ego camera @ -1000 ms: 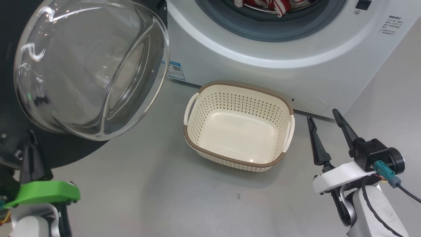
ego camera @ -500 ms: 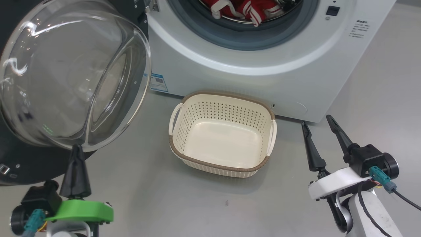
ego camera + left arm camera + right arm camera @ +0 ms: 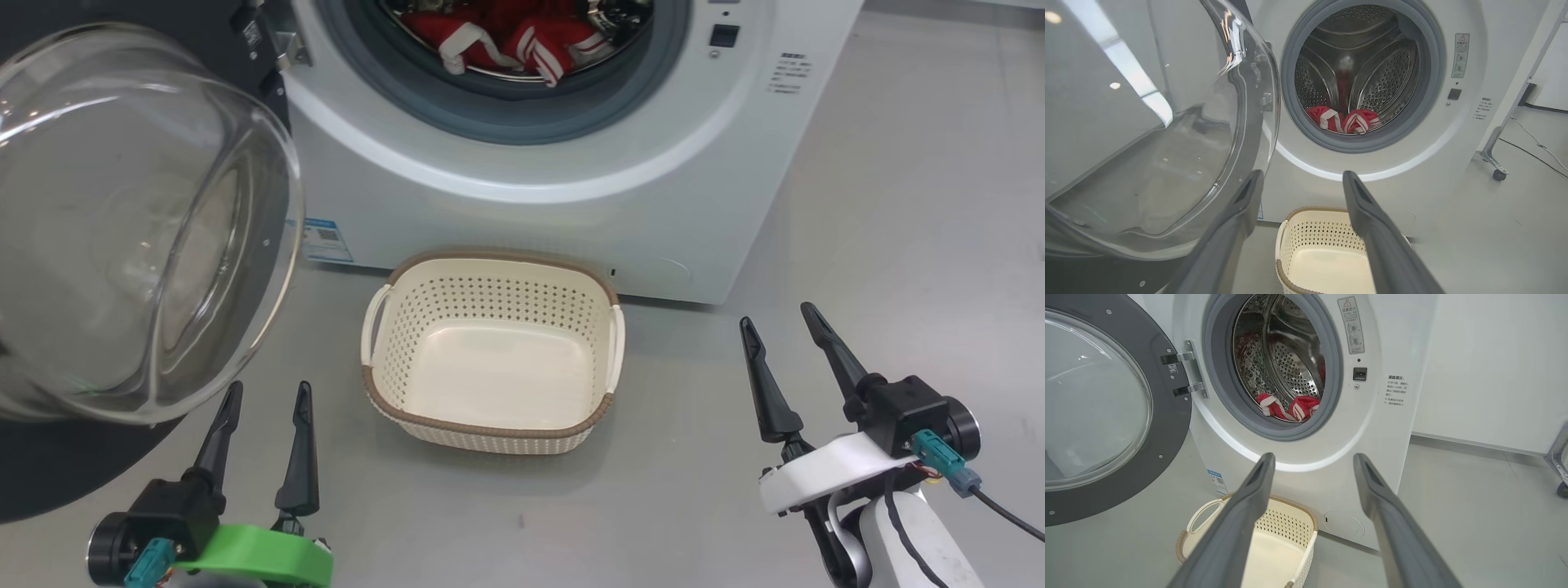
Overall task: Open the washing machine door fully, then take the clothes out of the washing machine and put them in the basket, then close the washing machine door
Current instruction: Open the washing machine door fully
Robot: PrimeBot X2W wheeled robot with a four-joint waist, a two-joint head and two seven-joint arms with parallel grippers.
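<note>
**Door open, clothes in drum, both claws wide**

Swung out past the left edge of the washer [image 3: 531,220] on two metal hinges [image 3: 1186,371]: the door [image 3: 139,229], with its domed glass bulging toward the head camera and a dark ring around it. Lying low in the washer's steel drum [image 3: 1372,61], just behind the grey gasket [image 3: 490,122]: the clothes [image 3: 522,37], red with white stripes, bunched in a small heap. Standing upright on the grey floor [image 3: 898,204] just in front of the washer's base, below its round opening: the basket [image 3: 490,429], with a bare cream bottom, a brown rim and a loop handle at each short side. Stuck low on the washer's front near its left corner: a small blue sticker [image 3: 326,239]. Set into the washer's front to the right of the opening: a small dark latch socket [image 3: 723,35], with printed labels close by.

Hovering above the floor in front of the washer's left corner, well back from its front: the left claw [image 3: 270,385], fingers spread wide, gripping nothing and touching nothing. Hovering off the washer's right corner, also well back: the right claw [image 3: 775,314], spread just as wide and holding nothing. Aimed at the washer in both wrist views, with the drum opening and clothes showing above the fingertips.
</note>
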